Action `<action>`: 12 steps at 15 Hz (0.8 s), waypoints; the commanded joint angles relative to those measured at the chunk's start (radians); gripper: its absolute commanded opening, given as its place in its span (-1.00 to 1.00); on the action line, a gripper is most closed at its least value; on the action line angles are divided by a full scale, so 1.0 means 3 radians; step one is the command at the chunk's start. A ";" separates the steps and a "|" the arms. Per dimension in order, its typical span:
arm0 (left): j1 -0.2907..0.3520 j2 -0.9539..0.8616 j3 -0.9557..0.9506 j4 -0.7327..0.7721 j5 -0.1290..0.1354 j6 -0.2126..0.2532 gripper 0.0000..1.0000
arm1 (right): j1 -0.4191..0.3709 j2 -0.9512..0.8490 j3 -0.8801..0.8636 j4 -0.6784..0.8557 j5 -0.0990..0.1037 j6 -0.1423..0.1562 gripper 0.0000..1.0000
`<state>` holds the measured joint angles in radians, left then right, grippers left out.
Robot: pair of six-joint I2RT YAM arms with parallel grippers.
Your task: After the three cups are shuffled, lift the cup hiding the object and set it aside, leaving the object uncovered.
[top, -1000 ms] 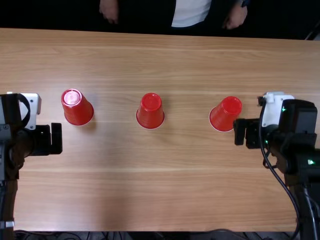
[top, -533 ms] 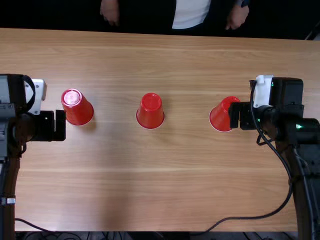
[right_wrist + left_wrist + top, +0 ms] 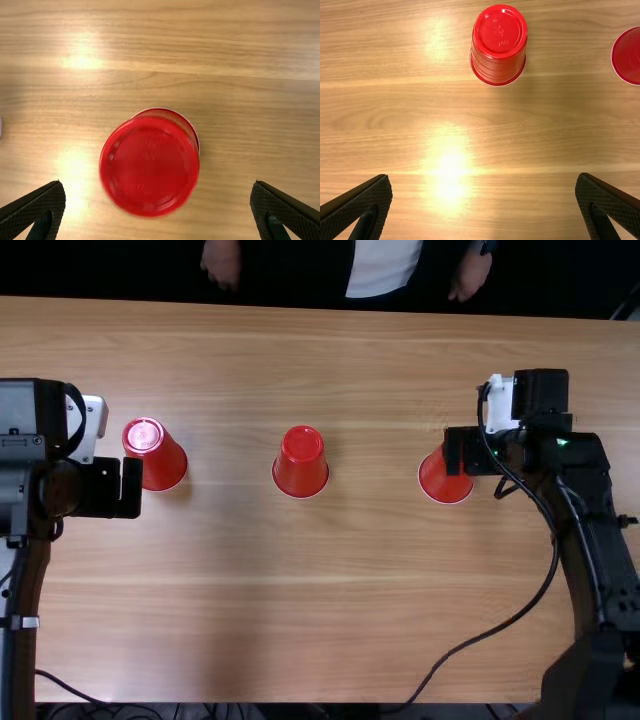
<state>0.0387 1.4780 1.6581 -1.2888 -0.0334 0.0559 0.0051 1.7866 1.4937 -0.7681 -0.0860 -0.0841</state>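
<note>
Three red cups stand upside down in a row on the wooden table: the left cup (image 3: 153,454), the middle cup (image 3: 300,462) and the right cup (image 3: 445,477). My right gripper (image 3: 457,452) hovers at the right cup. Seen from the right wrist, it (image 3: 157,186) is open, with that cup (image 3: 150,165) between the widely spread fingers and untouched. My left gripper (image 3: 128,488) is just near-left of the left cup. It (image 3: 482,176) is open and holds nothing, the left cup (image 3: 498,44) lies ahead of it, and the middle cup (image 3: 627,55) shows at the edge. Whatever the cups cover is hidden.
The table's far edge (image 3: 320,302) runs behind the cups. Bare wood (image 3: 300,590) stretches between the cup row and the near edge, with the two arms at either side.
My right gripper has moved left and away from the near edge, onto the right cup. The left gripper has shifted right and slightly farther, closer to the left cup. The cups have stayed put.
</note>
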 commanded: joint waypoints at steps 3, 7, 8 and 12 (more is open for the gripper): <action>-0.0047 0.0023 0.0108 0.0001 -0.0005 0.0028 1.00 | 0.0039 0.0191 0.0119 0.0035 -0.0026 0.0004 1.00; -0.0042 0.0023 0.0098 0.0001 -0.0005 0.0035 1.00 | 0.0049 0.0375 0.0114 0.0158 -0.0026 0.0023 1.00; -0.0042 0.0023 0.0098 0.0001 -0.0005 0.0035 1.00 | 0.0054 0.0390 0.0109 0.0158 -0.0026 0.0023 1.00; -0.0042 0.0023 0.0098 0.0001 -0.0005 0.0028 1.00 | 0.0116 0.0533 0.0109 0.0158 -0.0032 0.0029 -0.04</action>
<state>0.0383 1.4780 1.6581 -1.2877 -0.0338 0.0559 0.0120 1.9308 1.5013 -0.7216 -0.0868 -0.0799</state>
